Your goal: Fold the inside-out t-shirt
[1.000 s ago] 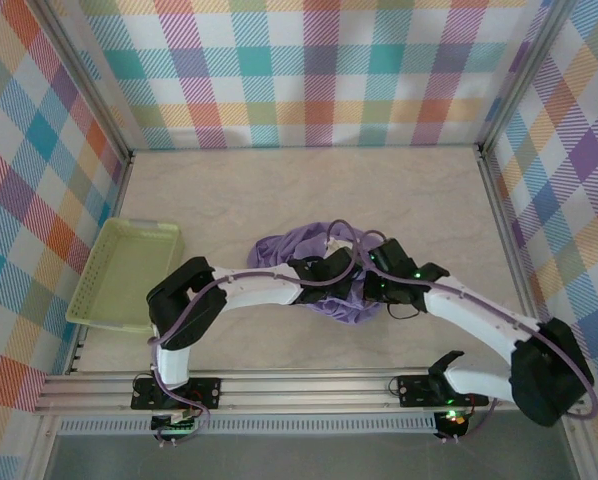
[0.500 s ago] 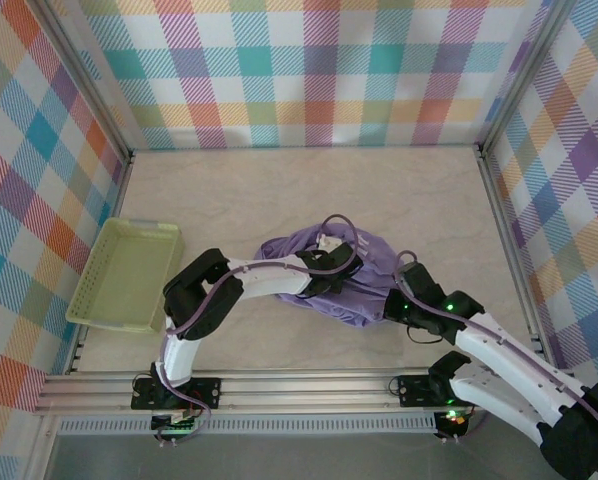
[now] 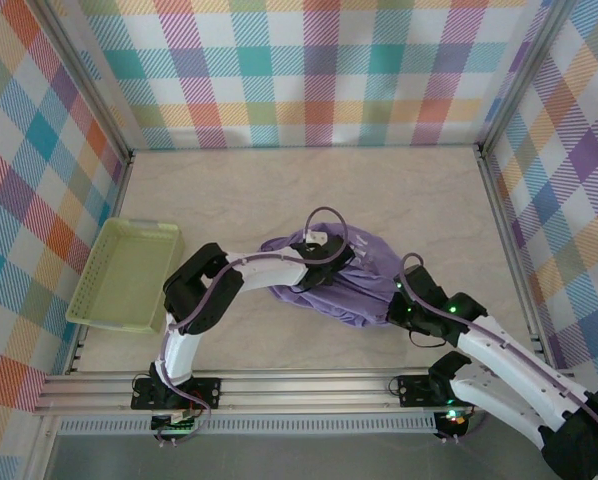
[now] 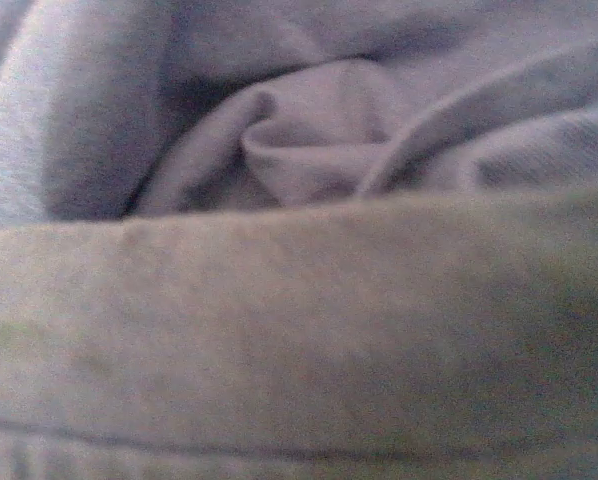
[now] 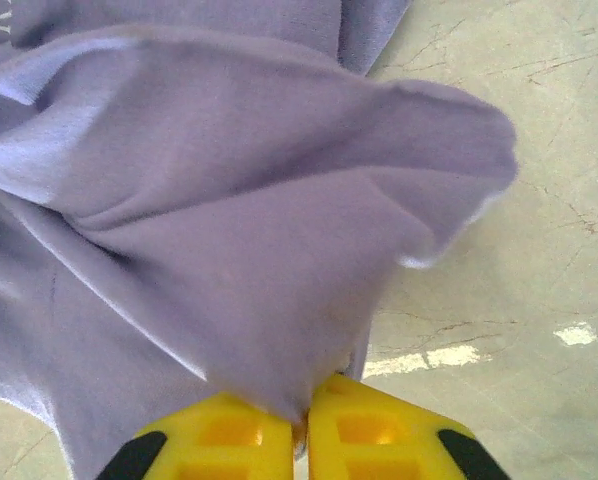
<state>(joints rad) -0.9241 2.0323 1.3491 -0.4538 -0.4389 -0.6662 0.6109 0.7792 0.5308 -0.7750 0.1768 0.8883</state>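
Because our right end effector (image 5: 301, 425) works closest to the base rail, we start with it: its yellow fingers (image 5: 219, 435) are pressed together on a pinch of lavender cloth at the near right edge of the inside-out t-shirt (image 5: 229, 230). From that pinch the fabric rises like a tent and one loose flap hangs out over the marbled bench (image 5: 499, 330). We judge that the grip sits at the edge so that this arm can draw the cloth outward and open the bundle, since nothing lies flat enough to fold yet.

A little farther in, the t-shirt is a wrinkled heap on the bench, just right of the middle and between our two arms. Our left end effector (image 3: 321, 258) reaches across from the left and is buried in the far upper part of the heap. Its wrist view shows soft folds and a stitched band right against the lens, so we cannot tell whether its jaws are parted or gripping anything. We take it to be there to hold or find the opposite side, giving the right arm something to pull against.

Farther off to the left, well apart from the cloth, stands a pale green basket (image 3: 129, 275), which we judge has no part in this step
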